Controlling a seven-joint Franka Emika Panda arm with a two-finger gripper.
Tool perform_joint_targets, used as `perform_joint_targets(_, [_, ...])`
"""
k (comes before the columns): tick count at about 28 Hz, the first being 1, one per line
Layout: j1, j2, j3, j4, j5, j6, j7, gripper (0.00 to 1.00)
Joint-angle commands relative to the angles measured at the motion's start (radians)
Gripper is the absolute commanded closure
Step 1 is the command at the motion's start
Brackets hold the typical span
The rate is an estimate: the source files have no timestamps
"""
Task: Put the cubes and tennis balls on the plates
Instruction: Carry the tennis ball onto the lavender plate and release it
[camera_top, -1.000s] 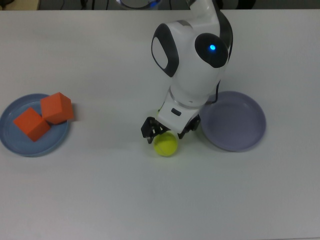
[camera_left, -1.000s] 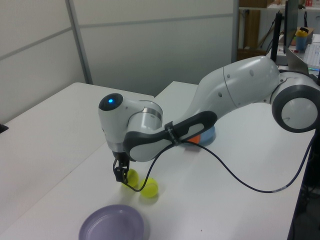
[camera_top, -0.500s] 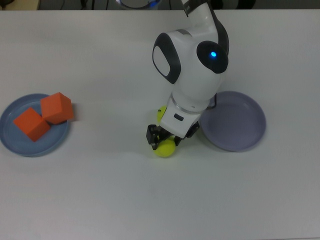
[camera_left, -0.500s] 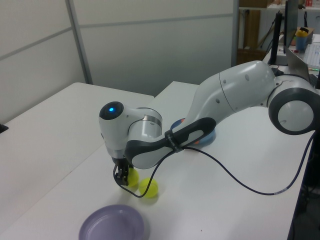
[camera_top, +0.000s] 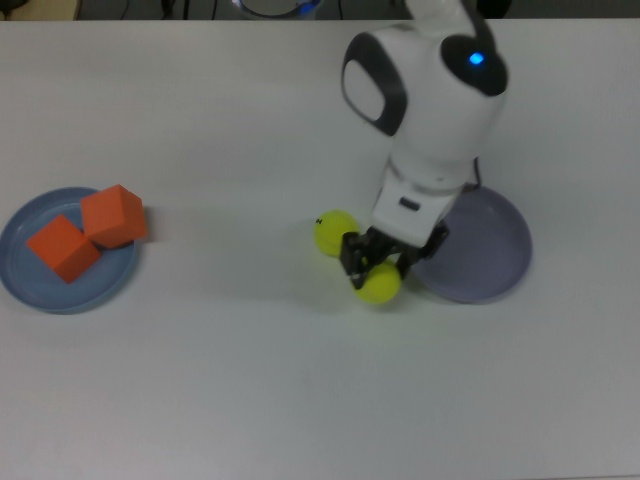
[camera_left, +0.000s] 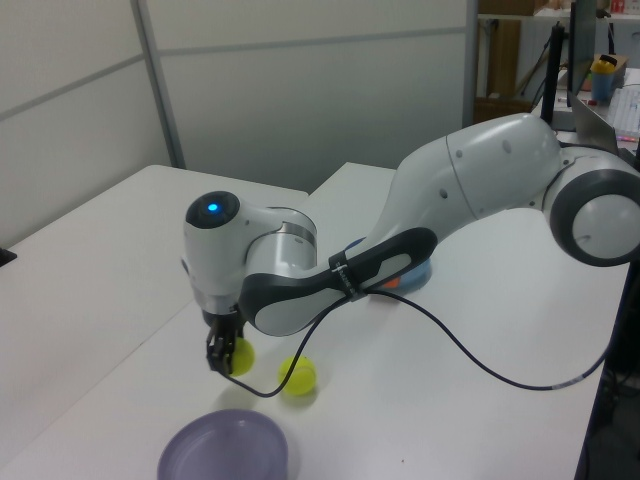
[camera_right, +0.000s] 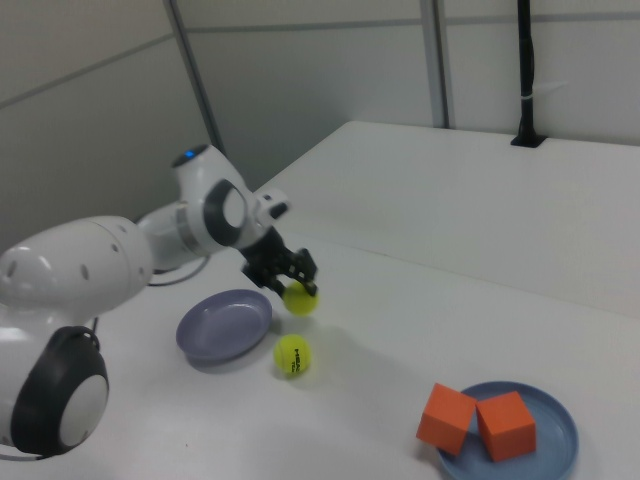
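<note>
One tennis ball (camera_top: 379, 285) clamped between the jaws, lifted just off the table (camera_top: 250, 380), beside the lavender plate (camera_top: 480, 250). Second ball (camera_top: 334, 232) loose nearby; both cubes (camera_top: 88, 232) on the blue plate (camera_top: 30, 290).

The arm's shell (camera_left: 480, 185) is glossy white plastic (black at the joints). Both tennis balls (camera_right: 292, 355) look fuzzy, the orange cubes (camera_top: 115, 215) matte, the plates (camera_top: 480, 270) smooth, the table (camera_top: 250, 380) smooth.
</note>
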Motion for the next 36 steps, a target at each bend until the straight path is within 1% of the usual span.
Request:
perform_joint_targets(1, [0.008,-0.046,0.039,-0.033,0.018,-0.054,0.041,1.00])
perform_joint_targets(3, [0.018,-0.045,0.054,-0.039,0.016,-0.061,0.055,1.00])
perform_joint_targets(4, [0.025,-0.045,0.054,-0.040,0.013,-0.061,0.064,0.97])
perform_joint_targets(6, [0.041,-0.043,0.054,-0.040,0.010,-0.061,0.081,0.84])
perform_joint_targets(9, [0.051,-0.043,0.054,-0.040,0.015,-0.093,0.107,0.20])
perform_joint_targets(10, [0.054,-0.043,0.054,-0.040,0.016,-0.104,0.116,0.13])
perform_joint_targets(11, [0.059,-0.043,0.056,-0.040,0.015,-0.111,0.124,0.11])
perform_joint_targets(12, [0.071,-0.045,0.056,-0.039,0.016,-0.120,0.136,0.00])
perform_joint_targets(20, [0.078,-0.046,0.065,-0.034,0.019,-0.125,0.162,0.00])
perform_joint_targets(25, [0.068,-0.072,0.062,-0.033,0.021,-0.151,0.156,0.00])
perform_joint_targets(27, [0.058,-0.080,0.054,-0.031,0.019,-0.202,0.147,0.00])
perform_joint_targets(31, [0.016,-0.078,0.053,-0.037,0.018,-0.290,0.107,0.00])
perform_joint_targets(34, [0.004,-0.071,0.045,-0.047,0.016,-0.318,0.105,0.00])
perform_joint_targets(36, [-0.004,-0.068,0.030,-0.065,0.016,-0.325,0.105,0.00])
